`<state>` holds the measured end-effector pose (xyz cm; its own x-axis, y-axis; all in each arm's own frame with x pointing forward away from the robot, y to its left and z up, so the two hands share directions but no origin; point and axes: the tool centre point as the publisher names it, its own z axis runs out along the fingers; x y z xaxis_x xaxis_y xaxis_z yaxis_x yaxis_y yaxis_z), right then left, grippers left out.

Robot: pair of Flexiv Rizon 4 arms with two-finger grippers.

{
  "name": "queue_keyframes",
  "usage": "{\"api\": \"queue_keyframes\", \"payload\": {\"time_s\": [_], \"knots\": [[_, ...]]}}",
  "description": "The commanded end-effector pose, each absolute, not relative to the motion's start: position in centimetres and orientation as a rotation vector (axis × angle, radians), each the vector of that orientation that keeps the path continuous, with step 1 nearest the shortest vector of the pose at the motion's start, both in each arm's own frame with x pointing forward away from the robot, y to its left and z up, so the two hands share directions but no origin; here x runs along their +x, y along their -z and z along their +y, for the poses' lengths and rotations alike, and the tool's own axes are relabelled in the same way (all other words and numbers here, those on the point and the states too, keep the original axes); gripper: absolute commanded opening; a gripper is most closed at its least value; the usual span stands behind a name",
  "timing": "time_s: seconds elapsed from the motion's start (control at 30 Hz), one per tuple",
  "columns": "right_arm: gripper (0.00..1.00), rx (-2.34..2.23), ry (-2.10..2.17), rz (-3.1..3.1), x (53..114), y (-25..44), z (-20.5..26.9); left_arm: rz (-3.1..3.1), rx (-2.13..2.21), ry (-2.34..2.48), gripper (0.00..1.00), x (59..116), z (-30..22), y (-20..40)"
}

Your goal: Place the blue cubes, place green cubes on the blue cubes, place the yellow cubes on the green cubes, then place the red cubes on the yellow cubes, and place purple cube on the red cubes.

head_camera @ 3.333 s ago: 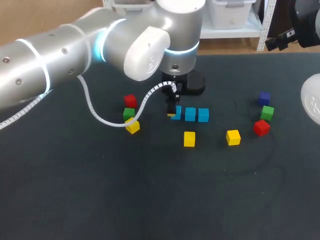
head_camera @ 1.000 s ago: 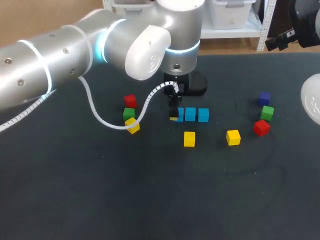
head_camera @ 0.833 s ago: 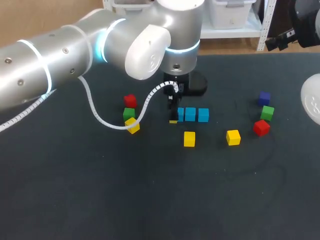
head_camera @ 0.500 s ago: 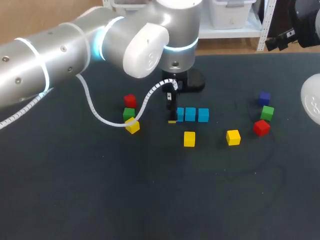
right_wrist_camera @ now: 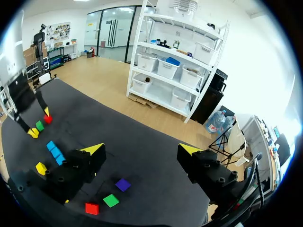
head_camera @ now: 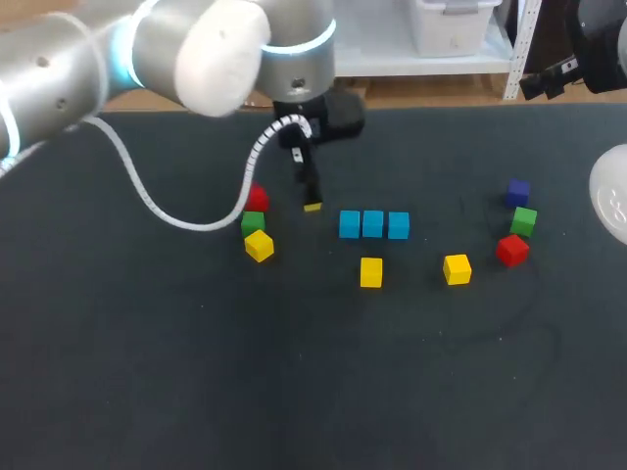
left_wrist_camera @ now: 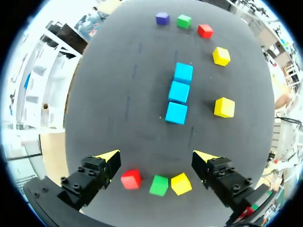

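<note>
Head view. My left arm (head_camera: 196, 49) comes in from the far left corner. The left jaws hang above the dark surface (head_camera: 196, 372), between the left group of cubes and the blue row.

Left wrist view. The left jaws are released, spread wide with only air between them. Under them a red cube (left_wrist_camera: 131, 179), a green cube (left_wrist_camera: 159, 185) and a yellow cube (left_wrist_camera: 181, 184) lie close together in a short line. Ahead of them the three blue cubes (left_wrist_camera: 179, 91) form a straight row, face to face, near the middle of the surface.

Other cubes. A second yellow cube (head_camera: 370, 272) sits just on my side of the blue row, and a third yellow cube (head_camera: 457, 268) sits further right. Toward the right edge I see a tight cluster: the purple cube (head_camera: 518, 192) farthest from me, then a second green cube (head_camera: 524, 219), then a second red cube (head_camera: 511, 250). Every cube rests singly on the surface.

Right wrist view. My right arm (head_camera: 612, 201) shows only at the right edge of the head view. The right jaws are also released, wide apart and empty, well above the surface, with the purple, green and red cluster below them.
</note>
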<state>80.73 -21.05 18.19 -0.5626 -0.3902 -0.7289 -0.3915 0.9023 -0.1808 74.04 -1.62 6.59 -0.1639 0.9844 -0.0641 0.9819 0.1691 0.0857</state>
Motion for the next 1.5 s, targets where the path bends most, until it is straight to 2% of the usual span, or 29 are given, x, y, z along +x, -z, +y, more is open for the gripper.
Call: {"api": "queue_keyframes", "payload": {"time_s": [0.03,0.8,1.5], "knots": [[1.00,-0.555,0.001,2.223,80.6,-18.2,-21.0,2.277,1.892,-0.022,1.00,72.3,0.7,-8.3],[1.00,-0.555,0.001,2.223,80.6,-18.2,-21.0,2.645,1.221,-0.096,1.00,73.6,5.1,-7.7],[1.00,-0.555,0.001,2.223,80.6,-18.2,-21.0,2.918,0.583,-0.025,1.00,72.8,5.1,-4.2]]}}
